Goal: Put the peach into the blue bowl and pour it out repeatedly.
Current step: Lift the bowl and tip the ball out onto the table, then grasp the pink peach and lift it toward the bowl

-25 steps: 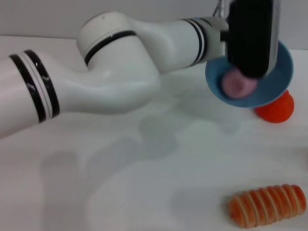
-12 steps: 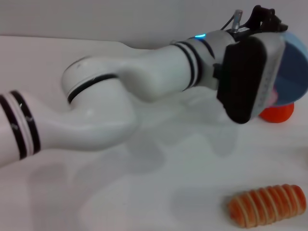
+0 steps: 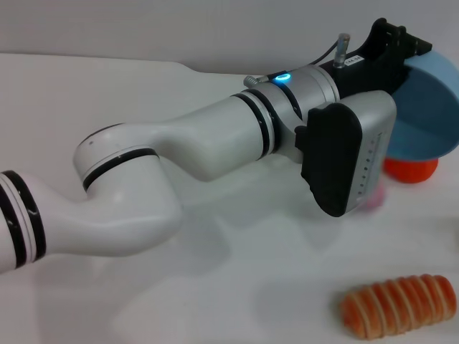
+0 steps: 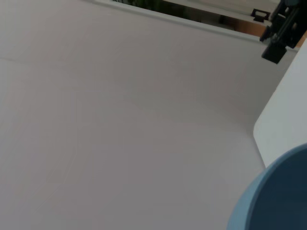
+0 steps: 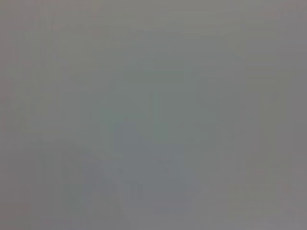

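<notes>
My left arm reaches across the table to the far right. Its gripper [image 3: 403,51] is shut on the rim of the light-blue bowl [image 3: 432,107] and holds it tipped above the table. A part of the bowl's rim also shows in the left wrist view [image 4: 278,199]. The peach [image 3: 376,196] is out of the bowl; only a small pink sliver of it shows on the table, behind the black wrist housing. The right gripper is out of view; the right wrist view shows only plain grey.
An orange-red fruit [image 3: 410,170] lies on the table under the bowl. An orange striped bread roll [image 3: 398,306] lies at the near right. The white table [image 3: 215,287] stretches to the left and front.
The left wrist has turned and the bowl has swung up and to the right. The peach, inside the bowl a second ago, now lies on the table below.
</notes>
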Controlling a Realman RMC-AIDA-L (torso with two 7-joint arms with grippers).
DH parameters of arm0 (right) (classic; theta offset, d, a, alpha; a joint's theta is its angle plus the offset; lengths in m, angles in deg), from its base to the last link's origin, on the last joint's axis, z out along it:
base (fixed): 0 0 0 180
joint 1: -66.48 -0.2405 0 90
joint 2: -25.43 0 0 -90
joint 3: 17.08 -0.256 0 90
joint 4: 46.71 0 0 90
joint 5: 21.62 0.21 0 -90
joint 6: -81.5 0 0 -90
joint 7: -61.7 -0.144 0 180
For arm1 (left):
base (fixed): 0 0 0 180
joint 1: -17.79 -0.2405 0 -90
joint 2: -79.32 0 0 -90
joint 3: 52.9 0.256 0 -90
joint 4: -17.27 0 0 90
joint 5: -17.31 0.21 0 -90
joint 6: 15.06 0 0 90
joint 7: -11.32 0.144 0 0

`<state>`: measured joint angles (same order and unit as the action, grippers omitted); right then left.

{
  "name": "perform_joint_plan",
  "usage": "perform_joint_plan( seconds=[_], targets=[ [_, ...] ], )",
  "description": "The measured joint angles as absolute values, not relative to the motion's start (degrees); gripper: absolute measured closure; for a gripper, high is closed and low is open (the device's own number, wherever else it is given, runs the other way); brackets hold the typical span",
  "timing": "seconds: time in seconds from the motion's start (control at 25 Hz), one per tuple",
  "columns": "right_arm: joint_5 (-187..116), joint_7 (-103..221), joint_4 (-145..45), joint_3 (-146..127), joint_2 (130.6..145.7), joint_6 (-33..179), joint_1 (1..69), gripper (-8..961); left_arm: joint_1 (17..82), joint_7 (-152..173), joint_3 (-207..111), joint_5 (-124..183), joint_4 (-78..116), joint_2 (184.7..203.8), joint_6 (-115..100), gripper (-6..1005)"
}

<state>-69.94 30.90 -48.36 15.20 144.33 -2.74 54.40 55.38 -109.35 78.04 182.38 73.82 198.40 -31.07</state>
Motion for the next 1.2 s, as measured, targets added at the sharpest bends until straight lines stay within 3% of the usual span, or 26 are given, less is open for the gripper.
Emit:
perform_joint_plan(
  seconds=[0.24, 0.44, 0.8, 1.2],
  targets=[
    [-69.95, 29.52, -48.19, 15.17, 144.35, -2.38, 54.20, 292, 55.39, -110.25, 78.02, 179.81, 73.73, 198.41, -31.35, 1001],
    [-72.43, 15.82, -49.55, 16.21, 143.73, 1.09, 53.71, 292, 57.11, -113.99, 74.00, 160.13, 73.43, 198.41, -28.39, 1001],
    [-109.50, -31.17, -75.40, 16.53, 141.80, 3.58, 55.29, 293, 63.13, -122.20, 49.86, 139.70, 64.73, 197.78, 0.00, 1000],
    [-146.23, -55.49, -84.06, 20.16, 142.38, -0.57, 42.11, 294, 64.02, -128.26, 36.89, 139.71, 61.40, 197.35, 12.54, 1000]
  ],
)
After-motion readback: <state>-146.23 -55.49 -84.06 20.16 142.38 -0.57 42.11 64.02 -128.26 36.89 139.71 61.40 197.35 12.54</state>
